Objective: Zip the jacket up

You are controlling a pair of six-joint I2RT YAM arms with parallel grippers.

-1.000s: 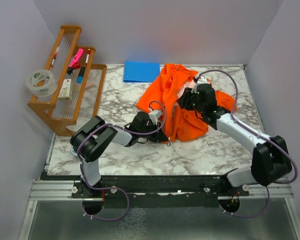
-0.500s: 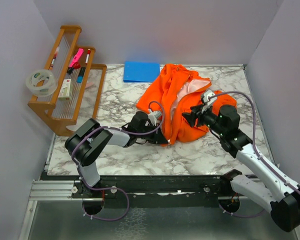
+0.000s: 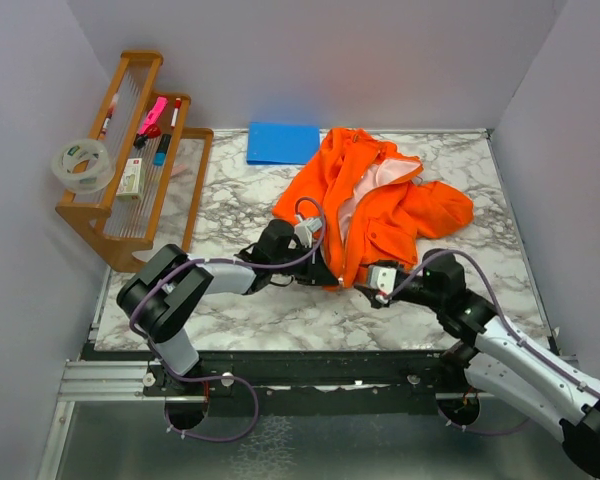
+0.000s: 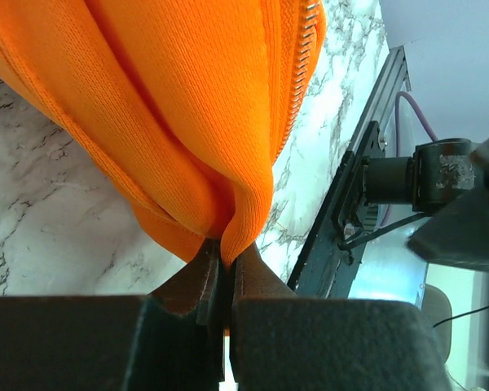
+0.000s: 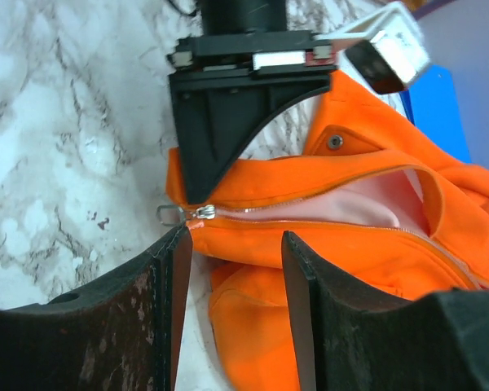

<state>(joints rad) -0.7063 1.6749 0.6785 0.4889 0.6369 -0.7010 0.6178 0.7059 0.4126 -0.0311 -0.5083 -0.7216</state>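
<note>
1. The small bright orange fabric jacket (image 3: 390, 205) lies crumpled on the marble-patterned tabletop (image 3: 280, 312), right of centre in the overhead view. Its front gapes open on pale pink lining.
2. Its metal zipper slider (image 5: 197, 213) sits low at the hem end, so we judge that nearly the whole zip is left to close.
3. Our left gripper (image 4: 222, 259) is clamped on the jacket's bottom hem fold.
4. Our right gripper (image 5: 232, 244) is spread apart and empty, with the slider just beside one finger.
</note>
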